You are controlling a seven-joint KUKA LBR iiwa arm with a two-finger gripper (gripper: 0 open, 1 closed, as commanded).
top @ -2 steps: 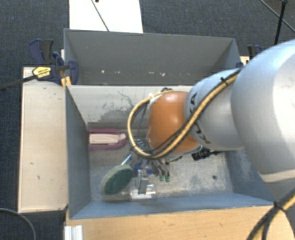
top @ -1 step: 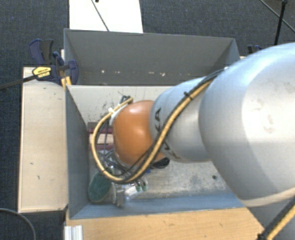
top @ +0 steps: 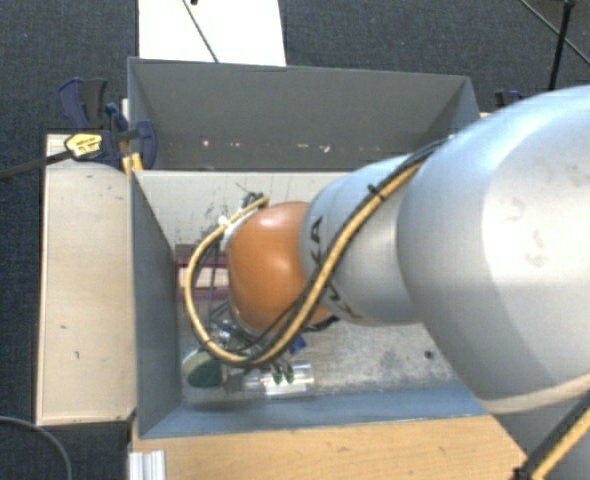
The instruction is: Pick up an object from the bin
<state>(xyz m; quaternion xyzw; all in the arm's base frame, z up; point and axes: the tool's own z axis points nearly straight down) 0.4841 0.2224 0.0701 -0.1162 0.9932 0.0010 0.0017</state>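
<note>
arm is reaching into the grey metal bin (top: 155,298) from three o'clock, and its broad silver link is covering most of the bin floor. the orange rounded wrist cover (top: 265,268) is sitting low over the floor toward eight o'clock, with a yellow-and-black cable (top: 200,268) looping round it. the gripper (top: 230,336) is showing as a dark metal part under that cover, close to the floor. the cover is hiding its working end, so i cannot tell whether it is open or closed.

a small dark green rounded object (top: 203,371) is lying just beside the gripper, in the seven o'clock corner. a clear plastic piece with green marks (top: 287,376) is lying near the front wall at six o'clock. a maroon striped flat item (top: 211,276) is lying by the left wall at nine o'clock, partly behind the cable.

judgement: the reach into the bin is looking done. no grasp is showing on any object, so the task's thing is most likely among these three on the floor. closing on one and lifting it clear are remaining.
</note>
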